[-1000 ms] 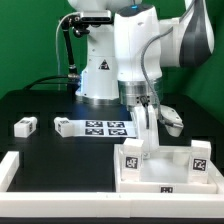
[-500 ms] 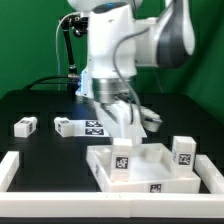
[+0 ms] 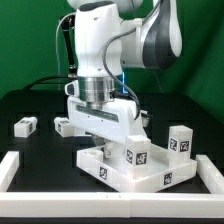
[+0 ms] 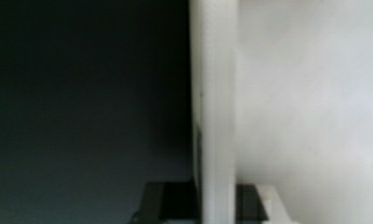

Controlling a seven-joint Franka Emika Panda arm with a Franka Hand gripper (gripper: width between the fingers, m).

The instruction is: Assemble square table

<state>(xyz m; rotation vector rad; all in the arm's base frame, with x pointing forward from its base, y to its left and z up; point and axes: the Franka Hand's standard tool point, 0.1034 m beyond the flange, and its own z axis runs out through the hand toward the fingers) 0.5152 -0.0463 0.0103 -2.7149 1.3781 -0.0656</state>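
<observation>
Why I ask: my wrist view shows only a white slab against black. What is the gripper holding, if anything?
Observer: The gripper is shut on a side wall of the square table, the big recessed panel.
Operator: Any legs on it yet?
Observer: Two stand upright on it: the front leg, and the right-hand leg toward the exterior view's right.
Operator: Any loose parts nearby?
Observer: Two lie on the black table at the exterior view's left: the outer loose leg and the inner loose leg.
</observation>
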